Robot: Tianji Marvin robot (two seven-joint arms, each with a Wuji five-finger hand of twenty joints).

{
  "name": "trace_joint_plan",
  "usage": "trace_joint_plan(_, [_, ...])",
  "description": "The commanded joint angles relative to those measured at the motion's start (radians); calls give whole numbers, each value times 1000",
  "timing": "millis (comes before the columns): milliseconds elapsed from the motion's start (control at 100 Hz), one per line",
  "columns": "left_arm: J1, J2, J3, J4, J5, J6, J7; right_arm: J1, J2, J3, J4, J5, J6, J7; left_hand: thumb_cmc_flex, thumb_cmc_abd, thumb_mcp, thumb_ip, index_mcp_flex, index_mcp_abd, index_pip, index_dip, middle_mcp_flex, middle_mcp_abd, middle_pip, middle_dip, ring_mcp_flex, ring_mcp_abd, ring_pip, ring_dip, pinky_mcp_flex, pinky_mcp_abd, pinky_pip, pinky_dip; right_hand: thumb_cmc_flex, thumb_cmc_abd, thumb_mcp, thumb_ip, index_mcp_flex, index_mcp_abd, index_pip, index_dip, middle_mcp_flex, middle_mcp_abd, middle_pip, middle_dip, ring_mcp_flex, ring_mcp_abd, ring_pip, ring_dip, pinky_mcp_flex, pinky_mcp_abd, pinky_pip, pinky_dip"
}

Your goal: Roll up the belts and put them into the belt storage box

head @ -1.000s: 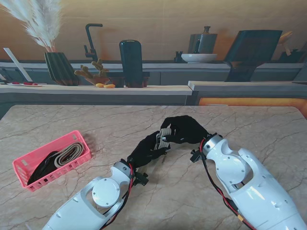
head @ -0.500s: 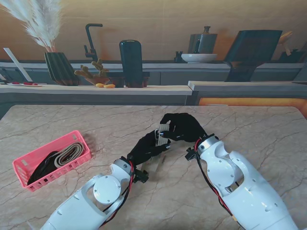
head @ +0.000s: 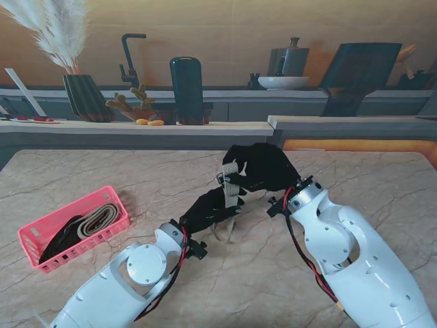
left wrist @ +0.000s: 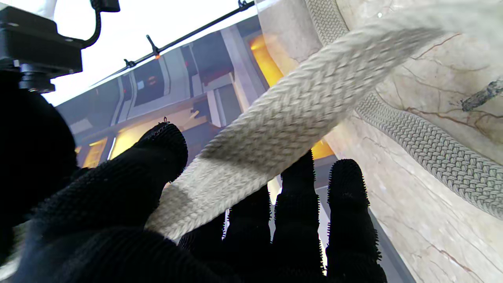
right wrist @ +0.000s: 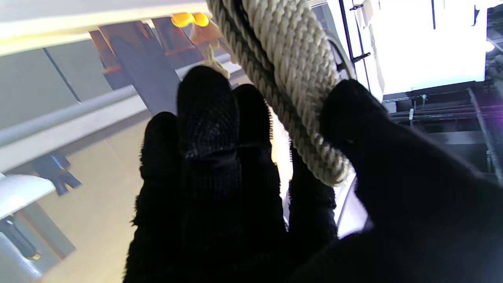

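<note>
A beige woven belt [head: 233, 183] is held above the middle of the table between my two black-gloved hands. My right hand [head: 263, 167] grips its rolled-up end [right wrist: 292, 78] between thumb and fingers. My left hand [head: 208, 208], nearer to me, has the flat strap [left wrist: 275, 122] running between thumb and fingers; the strap's free tail [left wrist: 428, 141] trails on the marble. The pink belt storage box [head: 27, 236] sits at the left of the table and holds a beige belt [head: 99, 217] and a dark belt [head: 60, 238].
The marble table [head: 355, 178] ends at a counter behind it carrying a vase with feathers [head: 85, 96], a dark cylinder [head: 186, 89] and a bowl [head: 283, 82]. My two white forearms [head: 341, 253] cross the table's near half.
My right hand has lifted with the belt roll and moved farther from me. The left hand stayed lower, so the strap between them now stretches more upright.
</note>
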Motion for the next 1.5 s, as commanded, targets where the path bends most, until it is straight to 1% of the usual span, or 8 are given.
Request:
trace_joint_plan(0, [-1, -4, 4, -3, 0, 2, 4, 2, 0, 5, -40, -6, -15, -4, 19, -4, 6, 23, 38, -44, -9, 5, 35, -38, -21, -16, -11, -45, -8, -17, -12, 4, -11, -12, 43, 55, 65, -16, 54, -116, 130, 17, 29, -26, -2, -3, -8, -27, -14, -9, -17, -3, 1, -19])
trace_joint_plan(50, [-3, -8, 7, -2, -7, 8, 9, 1, 1, 11, -53, -12, -23, -4, 51, 42, -10, 22, 61, -46, 4, 11, 58, -39, -21, -23, -3, -45, -6, -19, -8, 2, -13, -11, 42, 56, 64, -16, 52, -119, 131, 17, 29, -28, -3, -3, -9, -29, -15, -10, -17, -4, 0, -21])
trace_joint_plan(130, [-4, -18, 8, -1, -23, 19, 29, 0, 1, 20, -74, -18, -31, -3, 177, 72, -100, -31, 94, -61, 39, 49, 92, -35, -10, -29, 13, -42, 10, -16, -3, 1, 1, -6, 40, 56, 64, -17, 50, -121, 132, 17, 29, -30, -4, -1, -10, -32, -16, -10, -17, -5, -1, -23])
trace_joint_plan(360, [19, -35, -9, -29, -66, 43, 81, -3, 3, 49, -124, -22, -45, 4, 519, 267, -546, 14, 140, -70, 140, 14, 161, -17, 32, -20, 53, -34, 83, -12, -2, -5, 60, -9, 36, 59, 63, -17, 47, -129, 134, 17, 28, -34, -6, 1, -11, -38, -16, -10, -17, -8, -5, -27])
trace_joint_plan(740, [45, -31, -13, -67, -58, 10, 96, 18, -1, 32, -71, -106, -65, -73, 572, 286, -605, 19, 169, -13, 192, -6, 230, 24, 83, -47, 118, 11, 193, -8, 41, -15, 151, 1, 31, 71, 57, -19, 33, -134, 140, 15, 23, -44, -8, 3, -19, -48, -22, -12, -24, -11, -13, -34])
trace_joint_plan(1000, [59, -34, -10, -80, -144, 30, 67, 43, -6, -2, 16, -143, -54, -141, 537, 265, -606, 23, 199, 4, 287, 0, 317, 16, 190, 13, 187, 29, 333, 21, 75, -17, 243, 1, 29, 78, 52, -19, 22, -139, 147, 11, 14, -48, -4, 2, -23, -51, -24, -13, -30, -9, -17, -39])
trace_joint_plan(1470, [76, -48, -30, -94, -235, 74, 78, 41, -4, -60, 131, -114, -74, -128, 521, 255, -597, 24, 153, -32, 293, -2, 261, 2, 164, 2, 150, 23, 323, 13, 50, -16, 238, -14, 20, 81, 51, -19, 17, -153, 158, 4, 13, -59, 2, -5, -37, -53, -28, -17, -43, -6, -23, -46])
trace_joint_plan(1490, [77, -48, -32, -95, -239, 75, 78, 39, -4, -60, 133, -112, -75, -124, 441, 204, -462, 9, 151, -35, 265, 14, 253, -1, 156, -7, 149, 19, 312, 25, 50, -16, 237, -13, 20, 81, 52, -19, 17, -154, 159, 4, 13, -60, 2, -5, -39, -53, -29, -17, -44, -6, -23, -47])
